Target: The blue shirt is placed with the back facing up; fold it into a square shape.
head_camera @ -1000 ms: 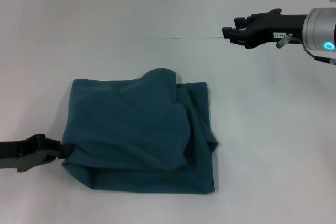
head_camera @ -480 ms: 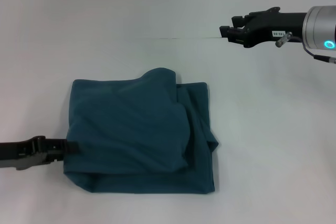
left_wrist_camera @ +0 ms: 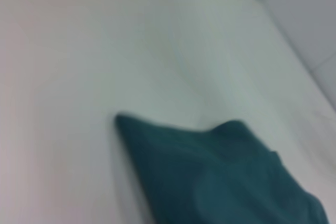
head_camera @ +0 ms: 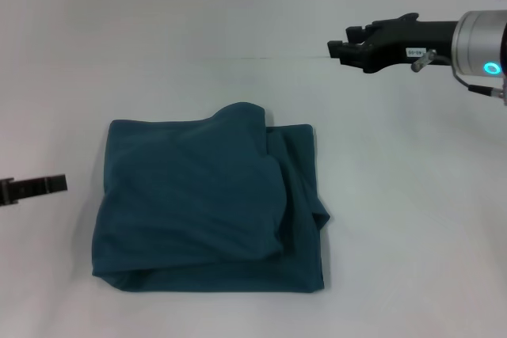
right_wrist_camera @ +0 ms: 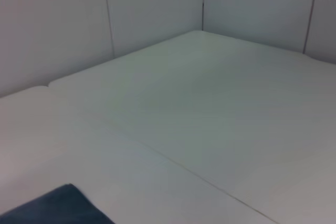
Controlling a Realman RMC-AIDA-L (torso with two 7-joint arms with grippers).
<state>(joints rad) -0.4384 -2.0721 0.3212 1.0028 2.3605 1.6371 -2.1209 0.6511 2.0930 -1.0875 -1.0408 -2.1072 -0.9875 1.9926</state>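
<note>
The blue shirt [head_camera: 206, 211] lies folded into a rough square on the white table [head_camera: 396, 219], with a rounded bump on its far edge and layered folds along its right side. My left gripper [head_camera: 36, 186] sits at the picture's left edge, apart from the shirt's left side and holding nothing. My right gripper [head_camera: 342, 43] hovers far off at the upper right, well away from the cloth. In the left wrist view a corner of the shirt [left_wrist_camera: 220, 177] shows. The right wrist view catches only a small dark corner of the shirt [right_wrist_camera: 58, 208].
A thin seam [head_camera: 261, 58] crosses the white table behind the shirt. Pale wall panels [right_wrist_camera: 157, 9] stand beyond the table's far edge.
My left gripper has drawn back to the left, off the shirt's left edge, and the cloth there has settled flat. The right gripper drifted slightly left.
</note>
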